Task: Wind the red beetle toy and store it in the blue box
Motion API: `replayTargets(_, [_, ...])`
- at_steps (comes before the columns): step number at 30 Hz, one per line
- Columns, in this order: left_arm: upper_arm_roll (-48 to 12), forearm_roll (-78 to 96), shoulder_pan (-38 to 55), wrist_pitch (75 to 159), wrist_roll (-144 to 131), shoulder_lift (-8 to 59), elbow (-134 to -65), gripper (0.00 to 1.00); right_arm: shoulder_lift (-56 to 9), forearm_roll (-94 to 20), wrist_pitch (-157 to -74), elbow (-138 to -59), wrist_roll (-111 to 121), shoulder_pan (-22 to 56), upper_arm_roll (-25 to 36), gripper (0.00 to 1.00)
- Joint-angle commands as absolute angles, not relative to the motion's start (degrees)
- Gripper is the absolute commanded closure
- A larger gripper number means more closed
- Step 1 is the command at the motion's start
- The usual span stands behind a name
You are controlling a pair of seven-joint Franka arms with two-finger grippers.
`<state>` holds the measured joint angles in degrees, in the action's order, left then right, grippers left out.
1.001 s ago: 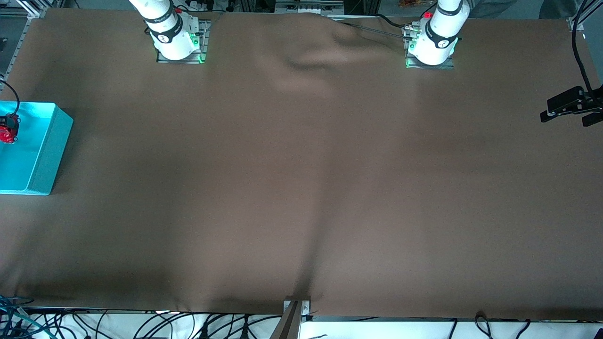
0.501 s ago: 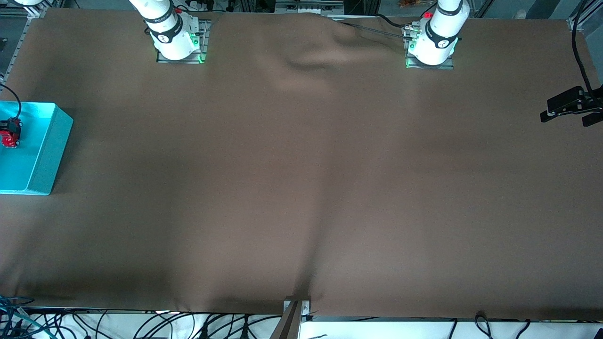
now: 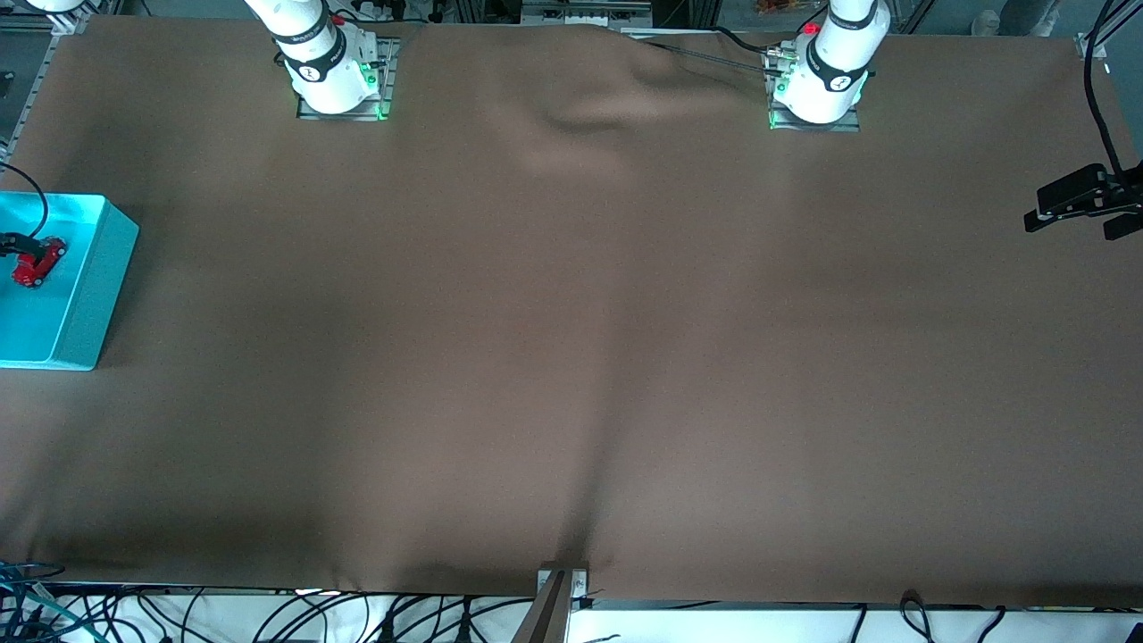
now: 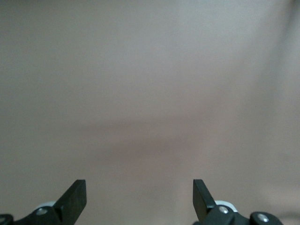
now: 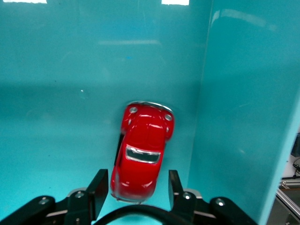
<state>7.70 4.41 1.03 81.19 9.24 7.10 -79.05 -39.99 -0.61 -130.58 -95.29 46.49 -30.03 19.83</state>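
Observation:
The red beetle toy lies on the floor of the blue box, at the right arm's end of the table. In the right wrist view the toy rests close to one wall of the box. My right gripper is open, with one finger on each side of the toy's end and a small gap at both. In the front view only a dark bit of it shows at the picture's edge. My left gripper waits open and empty over the brown cloth at the left arm's end.
A brown cloth covers the whole table, with a wrinkle between the two arm bases. Cables hang along the edge nearest the front camera.
The toy went from hanging in the right gripper above the box floor to lying tilted on it. The right gripper has opened and let it go. The left arm has not moved.

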Motion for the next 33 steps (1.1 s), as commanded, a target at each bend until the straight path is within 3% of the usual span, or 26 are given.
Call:
replayTargets(1, [7.9,3.7,1.4,80.1,10.3,6.9,-78.0,0.0,-40.3,-1.8,-129.6,-93.6,48.1,-31.2,18.8,0.16])
replayTargets(4, [7.9,3.7,1.4,80.1,10.3,6.9,-78.0,0.0,-39.9,-1.8,-129.5,-93.6,48.2,-31.2,18.8,0.0])
replayTargets(33, [7.9,3.7,1.4,80.1,10.3,7.0,-78.0,0.0,-27.3,0.7,-110.0,-92.9,44.4,-27.3,17.5,0.0])
